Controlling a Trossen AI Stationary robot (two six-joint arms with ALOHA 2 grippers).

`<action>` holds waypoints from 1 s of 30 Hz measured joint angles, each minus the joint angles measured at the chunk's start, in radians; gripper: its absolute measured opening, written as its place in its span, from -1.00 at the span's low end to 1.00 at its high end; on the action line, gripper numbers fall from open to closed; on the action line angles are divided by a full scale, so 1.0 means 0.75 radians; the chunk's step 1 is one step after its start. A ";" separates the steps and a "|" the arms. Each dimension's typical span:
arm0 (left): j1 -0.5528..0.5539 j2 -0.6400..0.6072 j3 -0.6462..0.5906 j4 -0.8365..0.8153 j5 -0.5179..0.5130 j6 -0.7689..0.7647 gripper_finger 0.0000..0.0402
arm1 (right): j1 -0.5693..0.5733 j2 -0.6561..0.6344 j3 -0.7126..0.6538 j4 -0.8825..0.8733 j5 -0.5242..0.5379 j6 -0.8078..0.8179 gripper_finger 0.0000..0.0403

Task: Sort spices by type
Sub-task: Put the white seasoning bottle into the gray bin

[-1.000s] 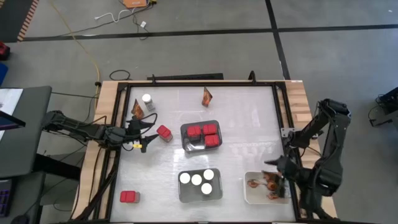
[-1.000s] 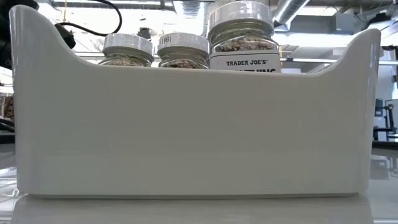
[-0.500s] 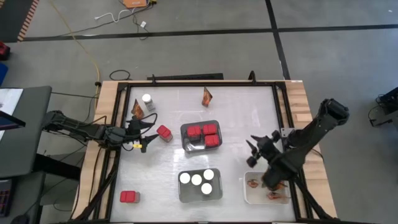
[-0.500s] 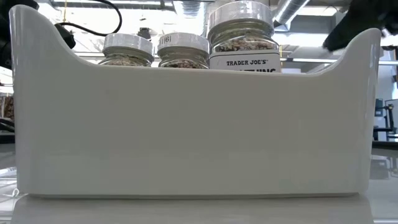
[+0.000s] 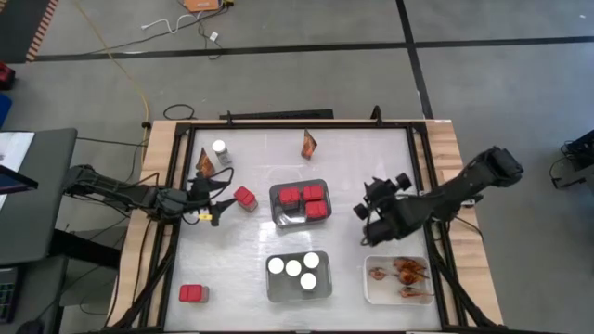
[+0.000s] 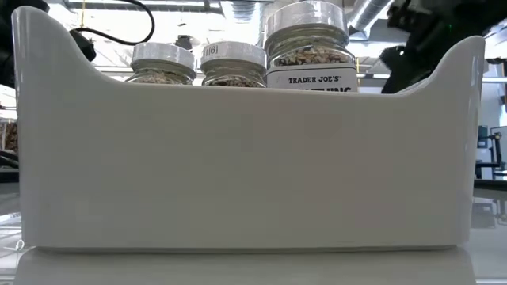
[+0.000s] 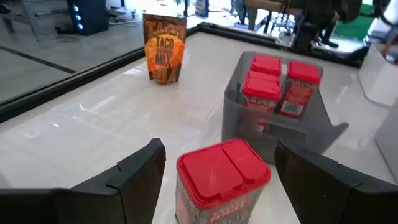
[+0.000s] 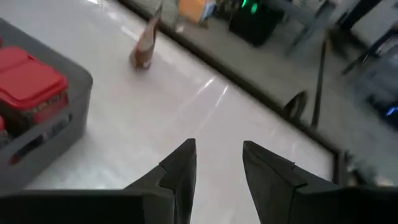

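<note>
**Both grippers empty over a half-sorted spice table**

From straight overhead, the left gripper (image 5: 212, 197) sits low at its own side of the table, fingers spread, with one loose red spice container (image 5: 244, 198) just ahead of its tips. Beside it stand a white-lidded jar (image 5: 220, 148) and an orange-brown packet (image 5: 203, 163), partly hidden by the gripper. Another packet (image 5: 309, 144) stands at the far edge, and one red container (image 5: 193, 293) lies alone near the front corner. The right gripper (image 5: 368, 211) hangs above bare tabletop between the grey tray (image 5: 299, 218) of red containers and the white tray (image 5: 373, 289) of packets below it, fingers slightly parted and holding nothing. A second tray (image 5: 297, 290) carries four round white lids.

At table height, a glossy white tray wall (image 6: 253, 166) blocks nearly everything; only three jar tops (image 6: 310, 39) show above it, and a dark piece of the right arm (image 6: 428, 32) cuts in at the corner.

The left wrist camera shows the red hinged-lid container (image 7: 224, 180) between the spread dark fingers (image 7: 134, 171), not touched, its base cut off. Beyond are the grey tray (image 7: 273, 127) and a "Taco Mix" packet (image 7: 163, 48).

The right wrist camera shows two blunt dark fingers (image 8: 180, 171) a little apart over shiny white table, a grey tray corner (image 8: 56, 134) to one side and a blurred packet (image 8: 147, 46) farther off.
</note>
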 joint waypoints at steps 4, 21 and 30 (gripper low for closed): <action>0.000 0.000 -0.009 0.116 -0.041 0.046 0.44 | -0.126 -0.073 -0.122 0.383 -0.192 -0.241 -0.21; 0.000 0.139 0.778 -0.492 -0.156 -0.058 0.44 | -0.634 -0.642 -0.388 1.321 -1.117 -1.120 -0.21; 0.000 0.412 1.151 -0.894 -0.171 -0.071 0.44 | -0.745 -0.757 -0.388 1.307 -1.158 -0.964 -0.21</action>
